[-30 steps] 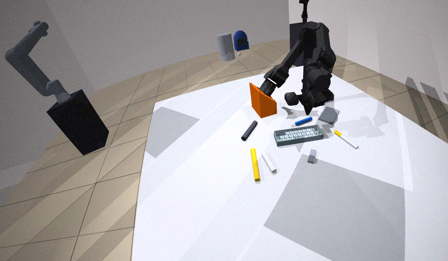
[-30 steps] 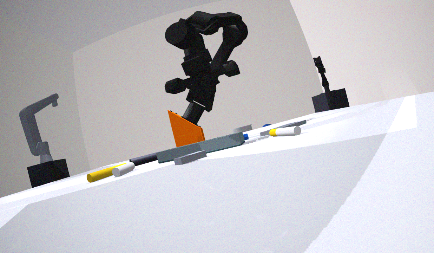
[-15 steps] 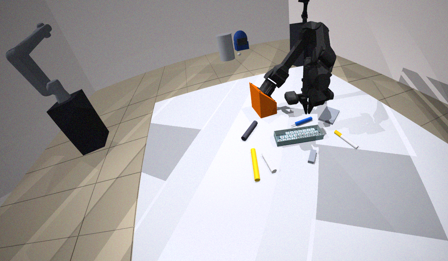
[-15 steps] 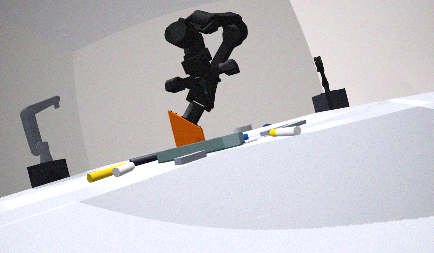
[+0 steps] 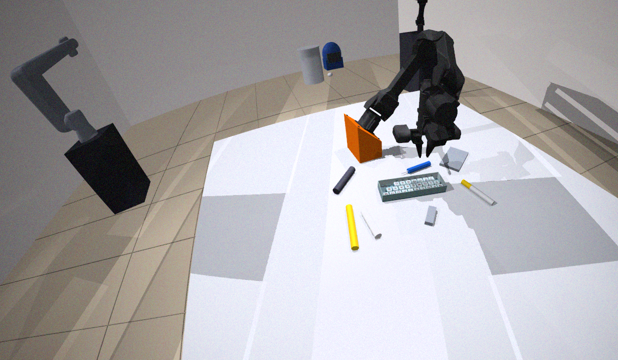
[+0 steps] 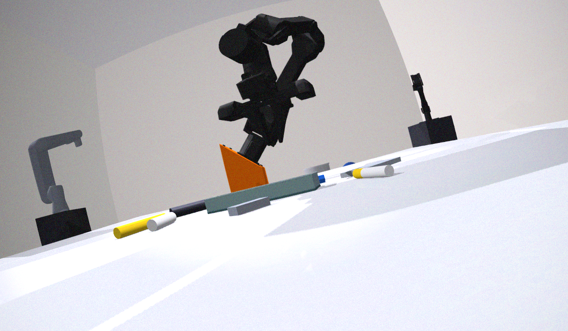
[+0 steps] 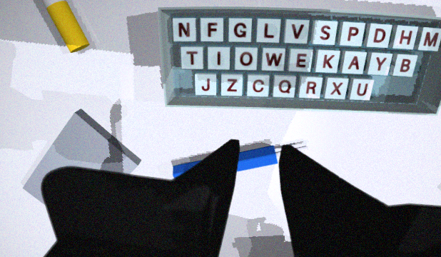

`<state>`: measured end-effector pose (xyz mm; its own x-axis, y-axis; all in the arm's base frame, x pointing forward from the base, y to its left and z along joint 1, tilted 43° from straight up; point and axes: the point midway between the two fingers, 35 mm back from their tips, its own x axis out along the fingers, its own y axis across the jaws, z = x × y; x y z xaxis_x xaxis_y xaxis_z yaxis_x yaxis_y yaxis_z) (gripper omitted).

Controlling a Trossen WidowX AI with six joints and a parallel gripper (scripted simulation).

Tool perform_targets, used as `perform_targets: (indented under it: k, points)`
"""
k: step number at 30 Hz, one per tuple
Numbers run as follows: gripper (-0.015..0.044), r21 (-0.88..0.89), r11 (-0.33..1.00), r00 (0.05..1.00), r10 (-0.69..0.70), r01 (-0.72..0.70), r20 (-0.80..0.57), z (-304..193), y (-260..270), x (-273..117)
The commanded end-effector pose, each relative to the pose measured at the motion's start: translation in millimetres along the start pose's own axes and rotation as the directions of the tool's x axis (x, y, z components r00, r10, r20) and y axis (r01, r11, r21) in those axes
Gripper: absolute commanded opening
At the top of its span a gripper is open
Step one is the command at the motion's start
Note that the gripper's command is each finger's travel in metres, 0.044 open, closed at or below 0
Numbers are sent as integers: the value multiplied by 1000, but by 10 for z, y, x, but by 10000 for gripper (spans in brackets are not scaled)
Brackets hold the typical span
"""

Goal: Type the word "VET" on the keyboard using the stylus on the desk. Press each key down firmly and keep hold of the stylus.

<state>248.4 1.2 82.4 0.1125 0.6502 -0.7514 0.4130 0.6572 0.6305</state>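
Observation:
The blue stylus [image 5: 419, 167] [image 6: 321, 179] [image 7: 257, 162] lies on the desk behind the keyboard, its thin metal tip pointing right in the wrist view. My gripper [image 5: 424, 156] [image 6: 276, 143] [image 7: 259, 150] is partly open and empty, pointing down above the stylus. In the wrist view its left finger hides part of the blue body, and its right finger overlaps the thin tip. The keyboard [image 5: 414, 194] [image 6: 265, 193] [image 7: 242, 101] is a grey-green tray of white letter keys. The V key [image 7: 297, 31] is in its top row, the E key [image 7: 300, 61] and T key [image 7: 192, 58] in its middle row.
A grey slab [image 5: 454, 158] [image 7: 74, 150] and a yellow-white stick [image 5: 476, 192] [image 7: 67, 25] lie beside the keyboard. A black cylinder [image 5: 343, 180], yellow rod [image 5: 351, 227], white rod [image 5: 370, 224] and grey block [image 5: 430, 214] lie around it. An orange wedge [image 5: 362, 143] stands under the arm's base.

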Motion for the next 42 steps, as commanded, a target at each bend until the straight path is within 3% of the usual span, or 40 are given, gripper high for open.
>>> perform_targets:
  k: [1,9,18,42]
  points:
    - [150,156,985,997,-80,80,-10,-112,42,80]
    - [150,634,744,955,-296,211,29,-394,100,247]
    - [150,938,345,881,-446,7,158,-617,135,331]
    - [150,941,337,880,-447,0,161,-622,138,414]
